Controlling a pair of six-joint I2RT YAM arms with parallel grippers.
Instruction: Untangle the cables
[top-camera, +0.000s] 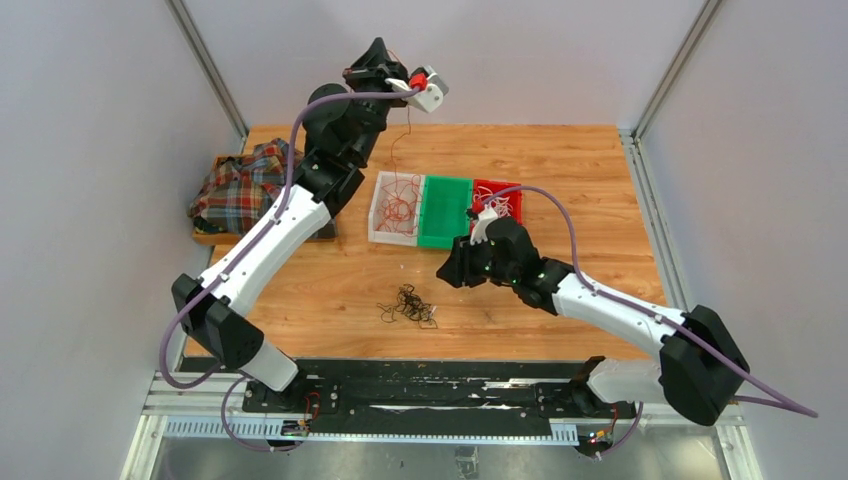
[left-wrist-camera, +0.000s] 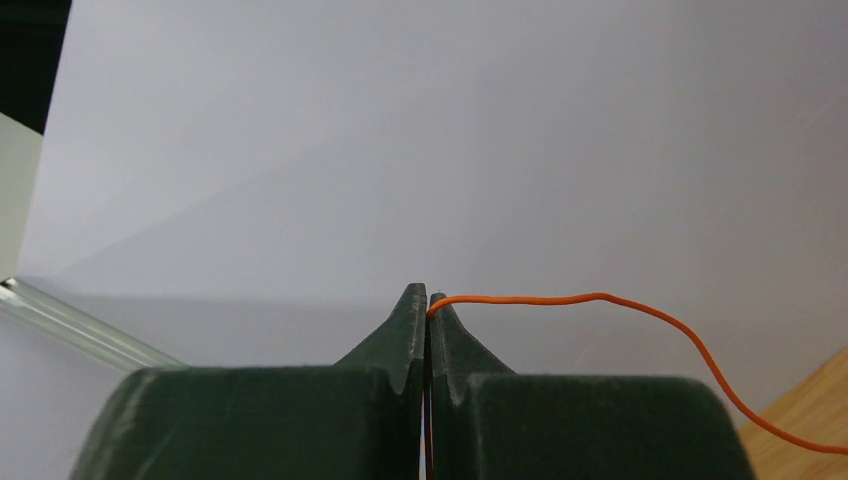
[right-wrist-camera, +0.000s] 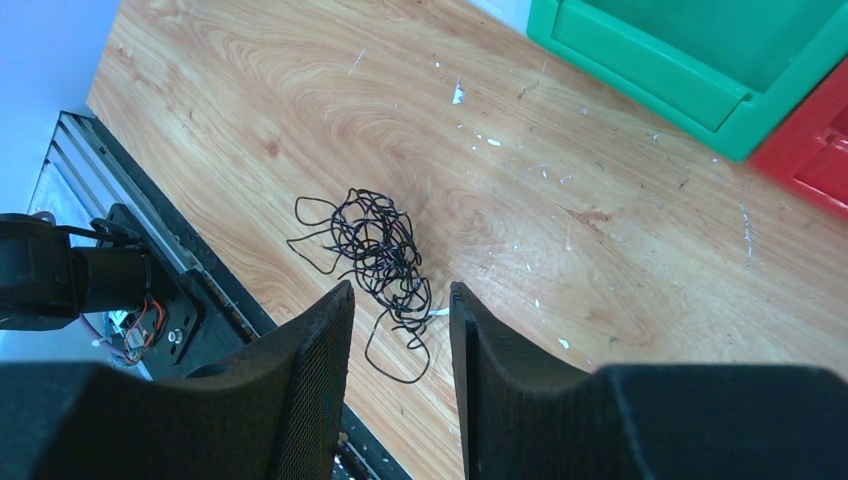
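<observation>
The left gripper (left-wrist-camera: 428, 300), raised at the upper centre of the top view, is pressed together on 1 orange-red cable (left-wrist-camera: 600, 297), probably to draw it clear of the white bin (top-camera: 374, 208) below. The right gripper (right-wrist-camera: 400, 292) hovers part open and empty near the black tangle (right-wrist-camera: 375, 250) at lower centre, seemingly aiming for it.

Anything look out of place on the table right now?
Yes. A black cable tangle lies loose on the bare table, in front of the green bin, not in any bin. A crumpled plaid cloth is heaped at the table's left edge.
</observation>
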